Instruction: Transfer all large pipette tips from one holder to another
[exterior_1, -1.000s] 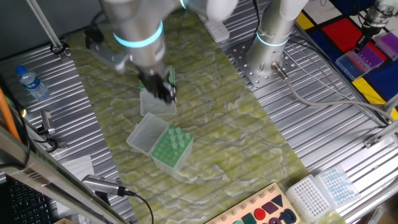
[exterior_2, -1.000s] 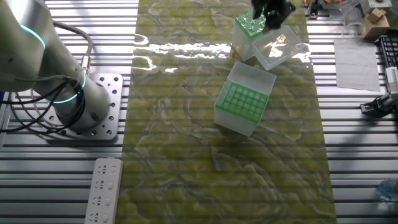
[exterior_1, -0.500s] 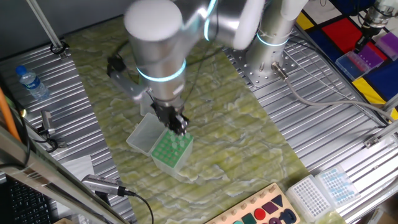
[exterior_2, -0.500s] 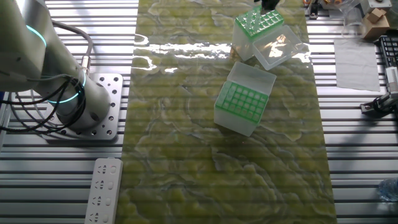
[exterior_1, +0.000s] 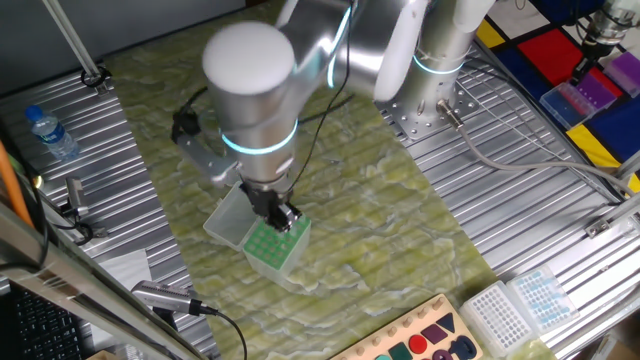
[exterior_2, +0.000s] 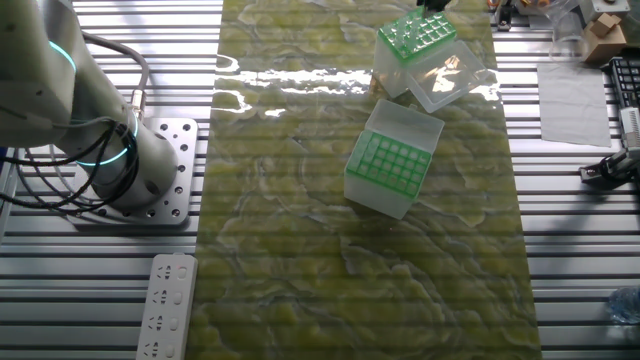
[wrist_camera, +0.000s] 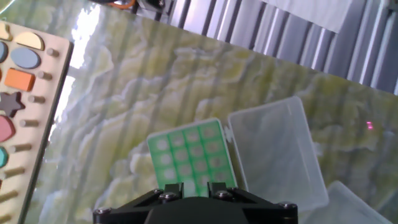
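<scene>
Gripper (exterior_1: 287, 216) hung directly over the green tip rack (exterior_1: 272, 240) that stood on the yellow-green marbled mat (exterior_1: 380, 210), its black fingers just above the rack's grid; whether they were pinching a tip could not be told, since the arm hid them in one fixed view and the hand view showed only the two black fingertips, a small gap between them, at the bottom edge. Large pipette tips (wrist_camera: 186, 152) sat in this rack as pale whitish round tops in the green cells. Hinged to the rack's side, its clear lid (wrist_camera: 277, 155) lay open flat on the mat. Well apart from this rack on the same mat stood a second green-grid holder (exterior_2: 389, 165) with its own clear lid raised behind it. On the same mat, away from the rack, lay a wooden shape-sorting board (wrist_camera: 22, 99)
</scene>
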